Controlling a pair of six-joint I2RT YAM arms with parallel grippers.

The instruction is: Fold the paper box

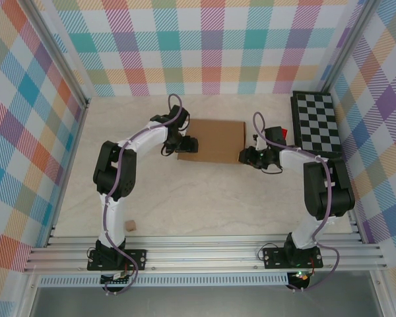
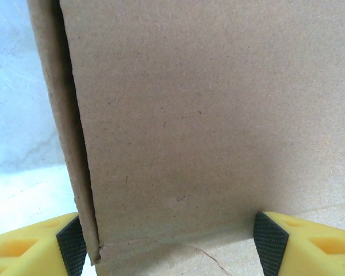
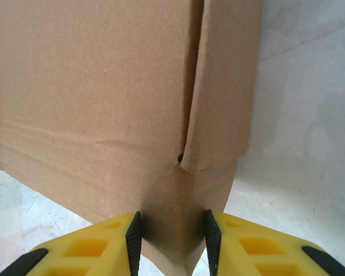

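**Workspace at the pictured moment.** I see a pale, marble-veined tabletop (image 1: 204,198) walled on three sides by pastel plaid panels (image 1: 204,39). Aluminium rails (image 1: 204,254) run along the bottom of the top view.

The paper box (image 1: 211,140) lies just above the frame's centre as a flat brown rectangle. The left gripper (image 1: 188,144) sits at its left edge. In the left wrist view its pads (image 2: 73,248) stand wide apart at the lower corners, with a cardboard panel and a folded side flap between them; I cannot tell whether either pad touches. The right gripper (image 3: 172,241) is clamped on a creased corner at the box's lower right.

A checkered board (image 1: 320,122) lies at upper right and a tiny tan cube (image 1: 130,225) at lower left. A red object (image 1: 285,134) beside the board is half hidden by the right arm (image 1: 297,155), and I cannot identify it. Both wrist views crop the box's outline.
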